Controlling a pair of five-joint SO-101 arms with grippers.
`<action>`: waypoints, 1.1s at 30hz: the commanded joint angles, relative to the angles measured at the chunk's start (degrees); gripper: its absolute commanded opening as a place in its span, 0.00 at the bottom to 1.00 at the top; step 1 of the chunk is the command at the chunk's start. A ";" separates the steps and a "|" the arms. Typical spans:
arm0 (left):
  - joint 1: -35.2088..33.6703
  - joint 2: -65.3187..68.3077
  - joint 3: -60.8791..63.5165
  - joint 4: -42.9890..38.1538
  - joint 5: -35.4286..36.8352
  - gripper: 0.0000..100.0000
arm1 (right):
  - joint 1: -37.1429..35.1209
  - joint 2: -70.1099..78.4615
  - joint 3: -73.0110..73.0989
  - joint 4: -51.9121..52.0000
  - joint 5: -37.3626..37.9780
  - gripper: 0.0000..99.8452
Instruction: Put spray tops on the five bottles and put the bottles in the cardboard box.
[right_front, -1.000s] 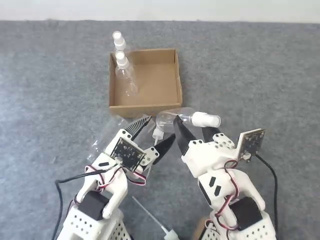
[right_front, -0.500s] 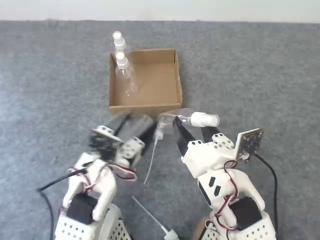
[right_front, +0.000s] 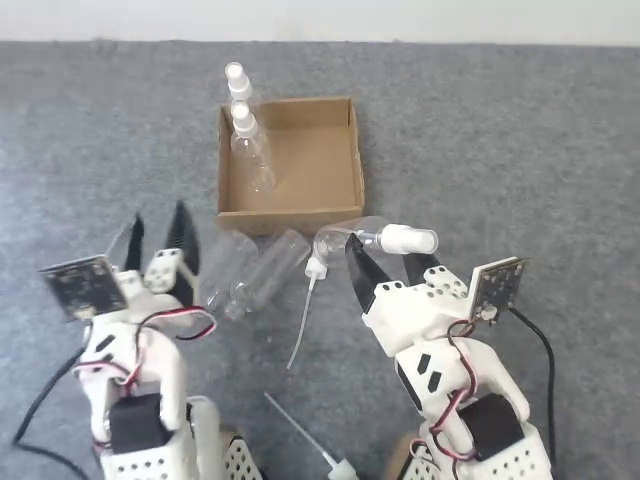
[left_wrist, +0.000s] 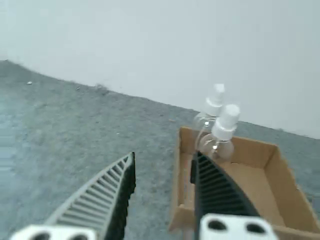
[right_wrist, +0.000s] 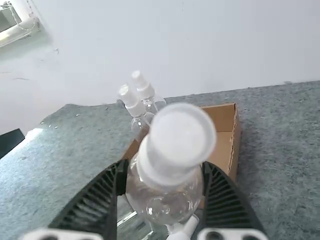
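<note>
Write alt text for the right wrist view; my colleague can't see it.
The right claw grips a clear bottle, its white spray top facing the camera. Behind it, two more capped bottles are at the cardboard box on grey carpet, with a white wall beyond.

Your left arm (right_front: 135, 350) and right arm (right_front: 430, 335) are white plastic, with black motor blocks set in and perforated white bases at the ends farthest from the box (right_front: 290, 218). The left gripper (right_front: 158, 228) and right gripper (right_front: 385, 255), nearest the box, have dark ribbed fingers. Each wrist carries a dark circuit board (right_front: 85, 287). Red, white and black wires (right_front: 205, 325) loop over the joints, and a black cable (right_front: 545, 350) trails off each arm.
</note>
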 joint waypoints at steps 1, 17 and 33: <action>-5.54 -0.70 -2.68 3.69 0.88 0.09 | -0.13 -0.84 -0.44 0.48 4.31 0.08; -6.68 -0.79 4.26 -3.78 -1.23 0.05 | -0.13 12.70 -15.03 -0.13 14.68 0.08; -6.68 -0.79 4.44 -3.96 -1.85 0.05 | -0.13 56.92 -37.19 -14.37 18.11 0.08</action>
